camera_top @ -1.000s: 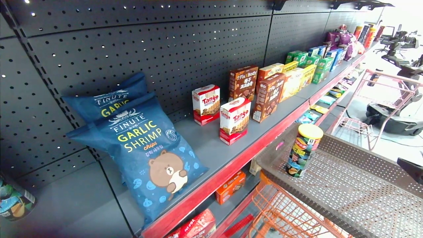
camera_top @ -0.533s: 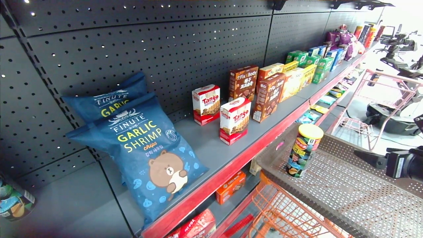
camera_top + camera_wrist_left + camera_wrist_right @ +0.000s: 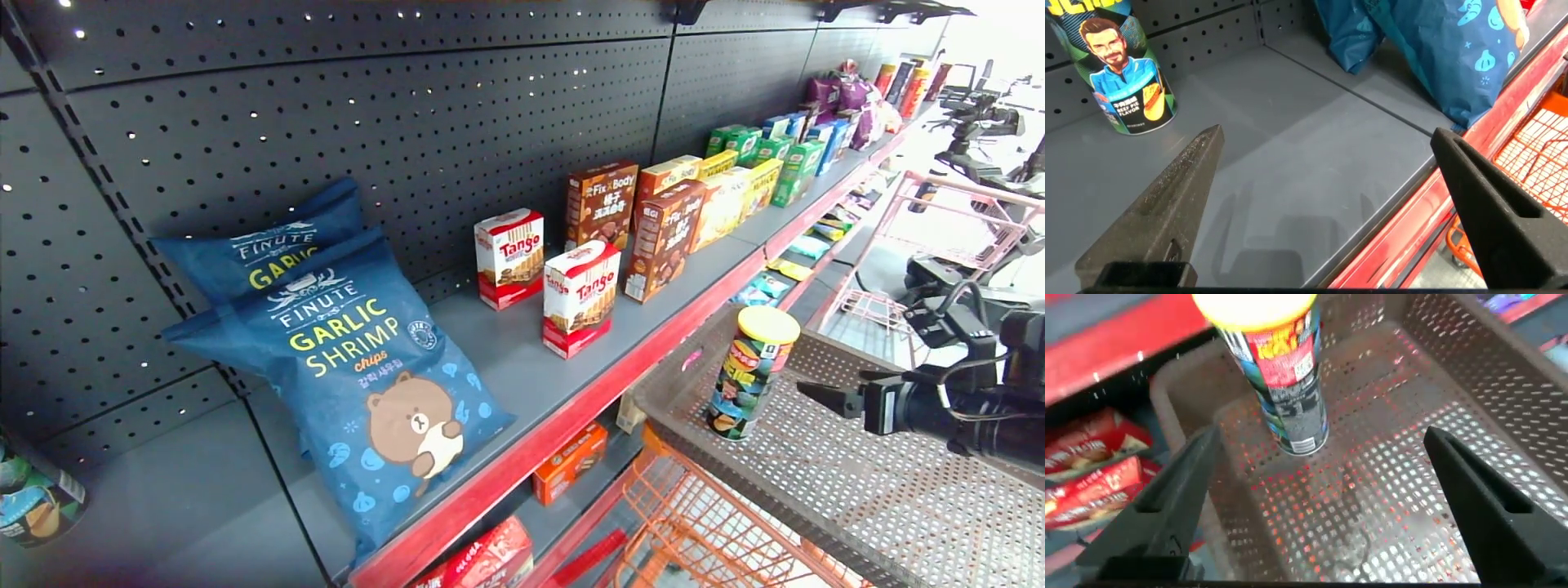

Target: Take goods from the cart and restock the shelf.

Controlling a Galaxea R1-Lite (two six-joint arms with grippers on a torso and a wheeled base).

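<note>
Head view: one chip can (image 3: pixel 749 371) upright on your cart tray (image 3: pixel 898 490), not yet shelved; right gripper (image 3: pixel 1323 439) spread, just short of it; left gripper (image 3: pixel 1327 137) spread, empty, over the shelf (image 3: pixel 1290 163) near a shelved can (image 3: pixel 1123 69); restocking likely part done

Dim shelf (image 3: pixel 502 339), blown-out glare upper right, wide-angle bending at edges, soft shadows

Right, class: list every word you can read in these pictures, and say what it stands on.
"FINUTE GARLIC SHRIMP chips": front blue foil bag.
"Tango": front red-and-white cardboard box.
"Fix X Body": rear brown cardboard box.
Too blurred to read: yellow-lidded cylindrical can, blue cylindrical can.
</note>
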